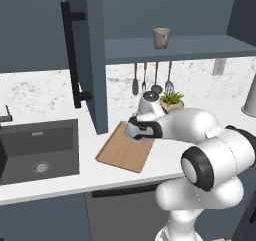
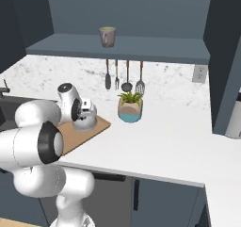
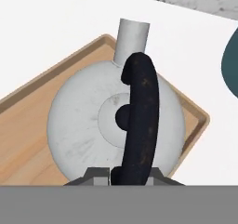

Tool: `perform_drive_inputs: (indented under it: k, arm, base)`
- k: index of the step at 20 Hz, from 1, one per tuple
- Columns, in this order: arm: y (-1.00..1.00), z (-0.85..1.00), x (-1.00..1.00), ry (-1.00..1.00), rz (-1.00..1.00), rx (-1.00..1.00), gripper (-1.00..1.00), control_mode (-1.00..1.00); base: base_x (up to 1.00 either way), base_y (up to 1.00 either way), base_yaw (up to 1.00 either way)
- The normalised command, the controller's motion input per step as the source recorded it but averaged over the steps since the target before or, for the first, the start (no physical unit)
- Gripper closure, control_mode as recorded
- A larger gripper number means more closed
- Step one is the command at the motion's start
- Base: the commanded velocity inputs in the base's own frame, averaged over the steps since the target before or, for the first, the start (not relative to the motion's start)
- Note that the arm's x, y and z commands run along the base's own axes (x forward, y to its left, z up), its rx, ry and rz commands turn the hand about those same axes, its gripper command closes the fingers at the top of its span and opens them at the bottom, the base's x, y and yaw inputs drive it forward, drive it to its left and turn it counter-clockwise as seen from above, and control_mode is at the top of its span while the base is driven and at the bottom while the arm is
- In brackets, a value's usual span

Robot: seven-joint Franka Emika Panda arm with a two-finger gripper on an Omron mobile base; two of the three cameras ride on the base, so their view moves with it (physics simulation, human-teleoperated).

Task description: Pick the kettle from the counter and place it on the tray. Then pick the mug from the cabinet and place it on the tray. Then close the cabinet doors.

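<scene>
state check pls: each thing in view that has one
kettle: upright over the tray, handle between the claw's tips
claw: shut on kettle handle
tray: flat on the counter by the sink
mug: upright on the cabinet shelf, not yet picked
cabinet door: open
plant pot: upright on counter
</scene>
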Motion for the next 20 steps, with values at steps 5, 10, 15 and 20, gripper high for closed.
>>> perform_drive_inputs:
  k: [5, 10, 15, 20]
  arm:
    - [0.01, -0.3, 0.16, 0.0, 0.0, -0.02, 1.0, -1.0]
    - [0.0, -0.19, 0.2, 0.0, 0.0, 0.0, 1.0, -1.0]
    - [0.0, -0.21, 0.14, 0.0, 0.0, 0.0, 1.0, -1.0]
    - [0.0, -0.22, 0.05, 0.0, 0.0, 0.0, 1.0, -1.0]
  base:
    - [0.0, 0.0, 0.0]
    - [0.0, 0.0, 0.0]
    - [0.0, 0.0, 0.0]
    - [0.0, 0.0, 0.0]
